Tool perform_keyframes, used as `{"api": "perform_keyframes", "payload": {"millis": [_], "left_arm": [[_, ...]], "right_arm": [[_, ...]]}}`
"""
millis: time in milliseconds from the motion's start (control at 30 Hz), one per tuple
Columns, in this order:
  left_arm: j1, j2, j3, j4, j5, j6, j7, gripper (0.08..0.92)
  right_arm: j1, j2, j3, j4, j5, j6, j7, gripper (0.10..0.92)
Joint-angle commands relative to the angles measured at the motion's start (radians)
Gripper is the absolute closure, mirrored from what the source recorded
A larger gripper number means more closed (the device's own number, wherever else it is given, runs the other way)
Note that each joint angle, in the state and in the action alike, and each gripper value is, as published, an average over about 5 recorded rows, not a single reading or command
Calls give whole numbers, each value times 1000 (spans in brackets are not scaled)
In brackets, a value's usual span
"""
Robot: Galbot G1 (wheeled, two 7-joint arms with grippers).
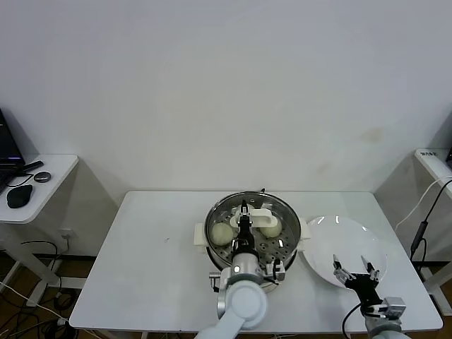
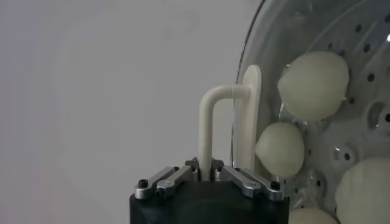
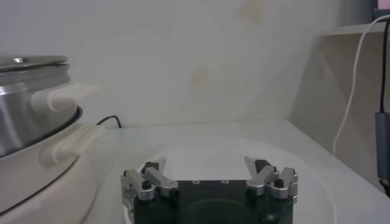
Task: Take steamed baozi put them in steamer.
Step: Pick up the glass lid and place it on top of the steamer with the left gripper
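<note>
the baozi (image 2: 312, 85) already lie on the perforated tray inside the steamer (image 1: 282, 213); the left gripper (image 2: 206, 168) is clenched on the cream handle (image 2: 210, 122) of the glass lid (image 2: 256, 36), seemingly just over the pot; next, lower it squarely onto the rim; the right gripper (image 1: 357, 270) waits, jaws spread and empty, over the white plate (image 1: 321, 244).

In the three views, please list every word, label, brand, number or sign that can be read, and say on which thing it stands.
None can be read.
A small label on the side table at the right edge of the head view: dark marks, too small to read.
The steamer, the glass lid and the white plate: no text visible.
</note>
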State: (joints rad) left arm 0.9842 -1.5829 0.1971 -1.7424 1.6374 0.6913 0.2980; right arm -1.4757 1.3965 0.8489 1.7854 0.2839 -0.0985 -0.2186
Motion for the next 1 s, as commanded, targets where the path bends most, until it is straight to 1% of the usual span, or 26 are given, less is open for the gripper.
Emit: {"api": "perform_keyframes", "payload": {"millis": [33, 500, 667, 767, 900, 1000], "left_arm": [[2, 5, 3, 14, 42, -1, -12, 828], [1, 8, 6, 31, 54, -1, -14, 828], [21, 24, 17, -28, 34, -10, -22, 819], [49, 43, 27, -80, 24, -25, -41, 763], [92, 67, 47, -152, -33, -49, -78, 650], [124, 83, 59, -215, -67, -61, -79, 564]], "right_arm": [[1, 2, -2, -1, 0, 2, -1, 203], [5, 2, -2, -7, 1, 4, -2, 203], [10, 3, -3, -8, 1, 3, 0, 203], [11, 3, -2, -9, 1, 3, 1, 203], [14, 3, -1, -17, -4, 8, 3, 203], [20, 5, 4, -25, -4, 15, 7, 203]]}}
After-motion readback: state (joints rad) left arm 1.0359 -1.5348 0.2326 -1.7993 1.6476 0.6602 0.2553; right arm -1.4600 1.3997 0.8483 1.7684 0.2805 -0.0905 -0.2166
